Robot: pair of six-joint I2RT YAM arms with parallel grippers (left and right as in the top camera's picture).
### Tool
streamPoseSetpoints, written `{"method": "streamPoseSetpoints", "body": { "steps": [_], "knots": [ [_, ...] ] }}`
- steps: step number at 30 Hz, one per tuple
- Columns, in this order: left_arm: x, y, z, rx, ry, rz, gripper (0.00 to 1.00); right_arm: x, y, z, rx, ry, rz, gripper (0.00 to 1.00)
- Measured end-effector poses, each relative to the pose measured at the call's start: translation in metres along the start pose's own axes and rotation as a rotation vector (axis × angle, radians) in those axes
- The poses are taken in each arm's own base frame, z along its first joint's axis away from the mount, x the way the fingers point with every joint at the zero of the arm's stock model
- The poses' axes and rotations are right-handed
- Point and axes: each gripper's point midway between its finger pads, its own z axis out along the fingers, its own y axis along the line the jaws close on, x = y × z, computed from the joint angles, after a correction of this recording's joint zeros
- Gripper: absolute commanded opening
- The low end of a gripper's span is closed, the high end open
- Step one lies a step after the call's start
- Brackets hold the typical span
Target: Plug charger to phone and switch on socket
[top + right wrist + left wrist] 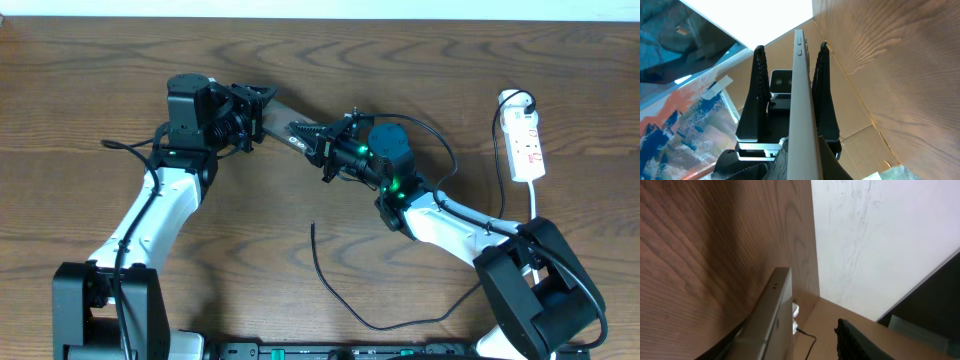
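The phone (285, 118) is held tilted above the table between the two arms, and it shows edge-on as a pale strip (800, 100) in the right wrist view. My right gripper (310, 138) is shut on its near end (802, 150). My left gripper (265, 110) is open and straddles the far end; its fingers (758, 85) stand either side, with a gap on one side. In the left wrist view the phone (772, 320) lies between the jaws of the left gripper (790, 345). The charger (340, 300) curls loose on the table with its tip free. The socket (527, 145) lies at the far right.
A white plug (515, 99) with a black cable sits at the socket's top end. The socket's white cord (535, 205) runs down past the right arm's base (540, 290). The left arm's base (110, 310) stands at the front left.
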Motion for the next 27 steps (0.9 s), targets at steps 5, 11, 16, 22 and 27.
{"method": "streamPoseSetpoints", "body": {
  "steps": [5, 11, 16, 22, 27],
  "knots": [
    [0.0009, 0.0, 0.0, 0.0, 0.005, 0.011, 0.34, 0.0024, -0.0015, 0.0012, 0.003, 0.002, 0.002, 0.01],
    [0.0011, 0.0021, 0.0007, -0.006, 0.008, 0.019, 0.15, 0.0017, 0.0018, 0.0012, -0.011, -0.005, 0.001, 0.02],
    [0.0009, 0.0027, 0.0013, -0.006, 0.009, 0.033, 0.08, 0.0006, 0.0042, 0.0013, -0.022, -0.012, 0.032, 0.01],
    [0.0012, 0.0028, 0.0012, -0.007, 0.011, 0.032, 0.08, 0.0007, 0.0042, 0.0014, -0.022, -0.012, 0.045, 0.02],
    [0.0012, 0.003, 0.0011, -0.007, 0.012, 0.033, 0.07, 0.0016, 0.0037, 0.0022, -0.024, -0.016, 0.046, 0.01]
  ]
}}
